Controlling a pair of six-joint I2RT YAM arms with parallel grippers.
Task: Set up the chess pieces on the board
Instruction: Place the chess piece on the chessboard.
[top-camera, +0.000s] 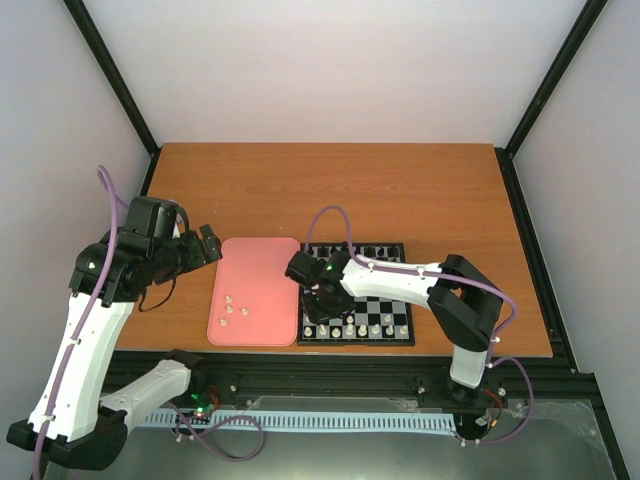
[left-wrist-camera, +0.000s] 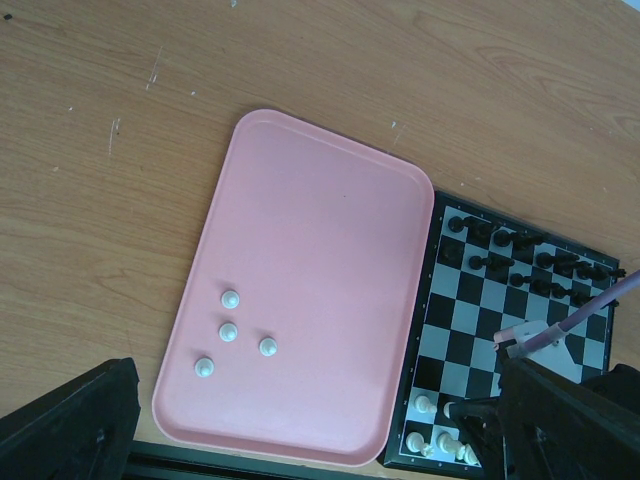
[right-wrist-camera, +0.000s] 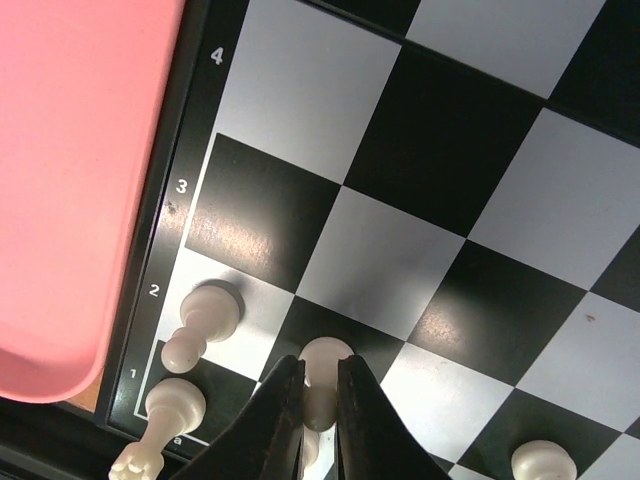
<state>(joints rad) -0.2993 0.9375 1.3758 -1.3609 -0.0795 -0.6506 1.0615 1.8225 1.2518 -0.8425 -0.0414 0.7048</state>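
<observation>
The board (top-camera: 385, 290) lies right of a pink tray (top-camera: 270, 260). Black chessmen (top-camera: 350, 250) fill its far rows and cream-white ones (top-camera: 375, 329) line its near edge. Several white pawns (left-wrist-camera: 228, 332) stand on the tray's near left part. My right gripper (right-wrist-camera: 320, 368) is low over the board's near left corner, shut on a white pawn (right-wrist-camera: 327, 352) whose base rests on the black square in row 2, beside another pawn (right-wrist-camera: 203, 318) and a corner piece (right-wrist-camera: 168, 408). My left gripper (top-camera: 207, 243) hovers left of the tray, open and empty.
The board (left-wrist-camera: 520, 330) and tray (left-wrist-camera: 330, 200) also show in the left wrist view, with bare wooden table (top-camera: 330, 190) behind them. The right arm (top-camera: 440, 285) stretches across the board's middle. Black frame posts (top-camera: 115, 80) flank the table.
</observation>
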